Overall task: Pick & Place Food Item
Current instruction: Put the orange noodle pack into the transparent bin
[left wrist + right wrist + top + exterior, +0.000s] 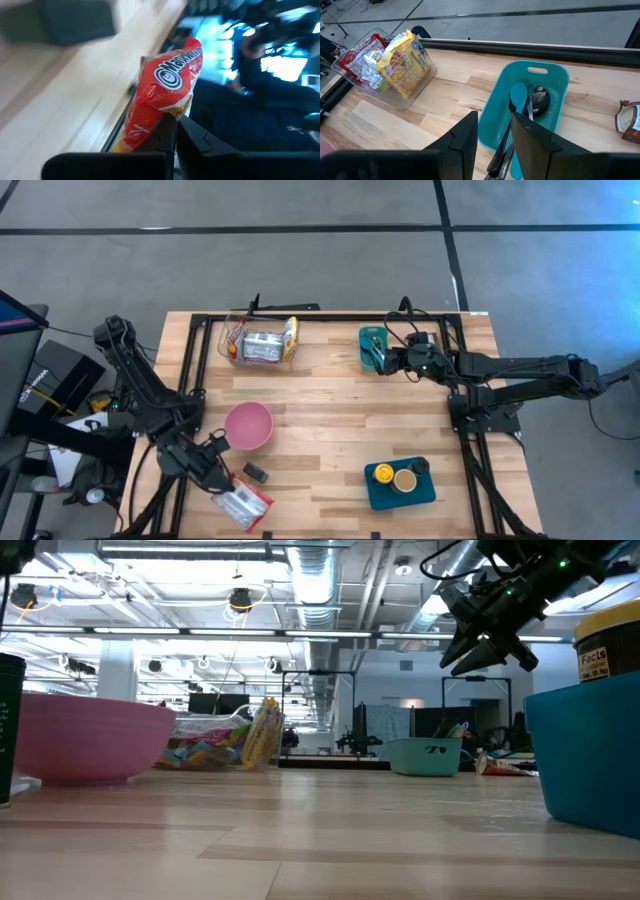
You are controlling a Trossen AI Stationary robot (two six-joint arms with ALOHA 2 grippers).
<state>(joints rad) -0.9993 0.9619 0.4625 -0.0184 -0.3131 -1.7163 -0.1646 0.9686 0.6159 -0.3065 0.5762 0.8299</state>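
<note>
A red-and-white food packet (165,85) sticks out past my left gripper (175,122), which is shut on it over the table's near left corner (222,480); the high view shows the packet (243,505) beside the pink bowl (248,425). My right gripper (495,125) hangs open above the near end of a teal bin (540,75) of utensils at the far right (378,360), with nothing between its fingers. A clear bin (262,345) at the far edge holds more food packets. My left gripper pinches one end edge of the packet (167,112) between its two fingers. The packet stands out beyond the fingertips, tilted, its printed face toward the camera. It looks lifted off the wood, above the table's near edge.
A small dark block (256,472) lies just right of my left gripper. A teal tray (380,492) with jars sits at the near right. Black frame rails run along the table's edges. Bare wood lies in the middle of the table.
</note>
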